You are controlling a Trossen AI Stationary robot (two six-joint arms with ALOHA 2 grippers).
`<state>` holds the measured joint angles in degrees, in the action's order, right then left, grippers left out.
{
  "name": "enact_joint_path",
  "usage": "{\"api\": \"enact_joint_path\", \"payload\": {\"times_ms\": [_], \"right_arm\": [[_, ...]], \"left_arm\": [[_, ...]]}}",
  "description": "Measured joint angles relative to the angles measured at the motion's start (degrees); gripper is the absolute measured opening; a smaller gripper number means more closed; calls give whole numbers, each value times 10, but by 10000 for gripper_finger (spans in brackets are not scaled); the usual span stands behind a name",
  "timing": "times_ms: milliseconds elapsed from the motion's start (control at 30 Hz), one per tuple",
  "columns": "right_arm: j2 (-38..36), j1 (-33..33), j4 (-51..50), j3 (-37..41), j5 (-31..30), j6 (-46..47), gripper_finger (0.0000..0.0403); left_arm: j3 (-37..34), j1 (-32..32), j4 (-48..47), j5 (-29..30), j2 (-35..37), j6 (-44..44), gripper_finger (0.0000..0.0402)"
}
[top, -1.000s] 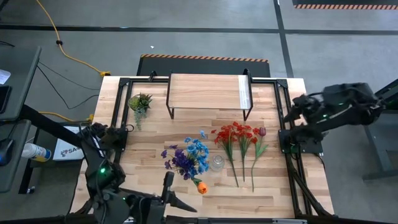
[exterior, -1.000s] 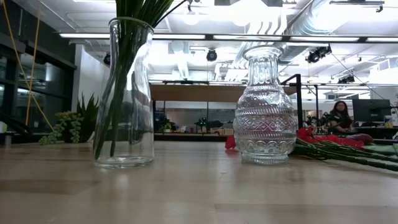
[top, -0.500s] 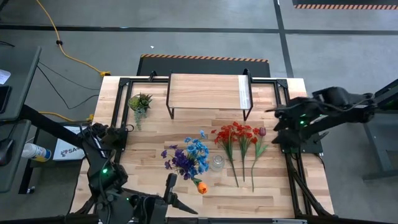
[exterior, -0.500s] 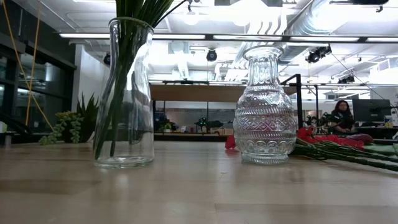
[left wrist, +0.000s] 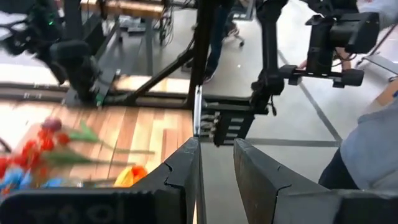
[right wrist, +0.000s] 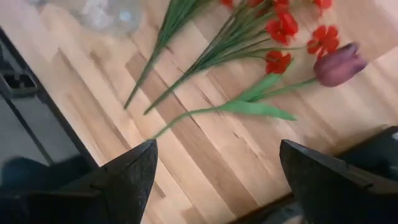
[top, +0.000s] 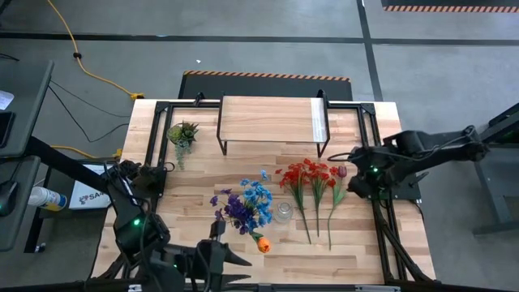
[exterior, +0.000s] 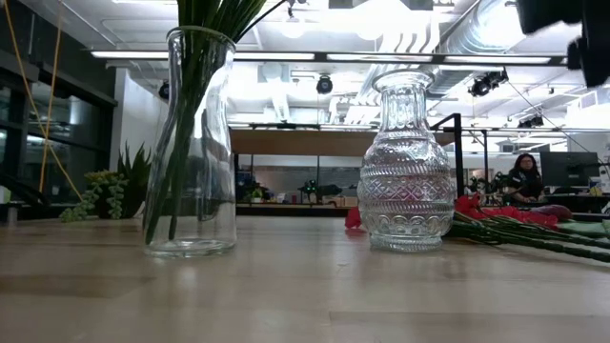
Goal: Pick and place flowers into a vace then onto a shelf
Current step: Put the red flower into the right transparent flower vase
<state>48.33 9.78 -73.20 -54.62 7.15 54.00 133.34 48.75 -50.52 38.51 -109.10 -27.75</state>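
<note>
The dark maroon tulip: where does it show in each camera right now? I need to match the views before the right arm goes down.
High view: the maroon tulip lies at the right end of the red flowers, beside the right gripper.
Low view: cannot be told apart; only red blooms and stems behind the patterned vase.
Left wrist view: blurred, dark bloom above red ones.
Right wrist view: tulip ahead of the open fingers.
Shared landmark: the red flowers.

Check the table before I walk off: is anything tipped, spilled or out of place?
Nothing stands out. Both glass vases stand upright; the red flowers and maroon tulip lie loose, waiting. The shelf sits level.
</note>
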Motion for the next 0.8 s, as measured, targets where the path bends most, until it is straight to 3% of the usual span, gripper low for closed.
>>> {"api": "enact_joint_path", "payload": {"times_ms": [167, 300, 467, 800], "right_arm": [[-47, 0, 43, 92, 13, 78, 328], [-85, 0, 55, 145, -26, 122, 328], [-96, 0, 59, 142, -89, 161, 328], [-38, 27, 69, 143, -103, 273, 328]], "left_arm": [[0, 0, -44, 10, 0, -45, 134], [0, 0, -78, 11, 0, -83, 134], [0, 0, -89, 11, 0, -88, 134], [0, 0, -93, 11, 0, -101, 134]]}}
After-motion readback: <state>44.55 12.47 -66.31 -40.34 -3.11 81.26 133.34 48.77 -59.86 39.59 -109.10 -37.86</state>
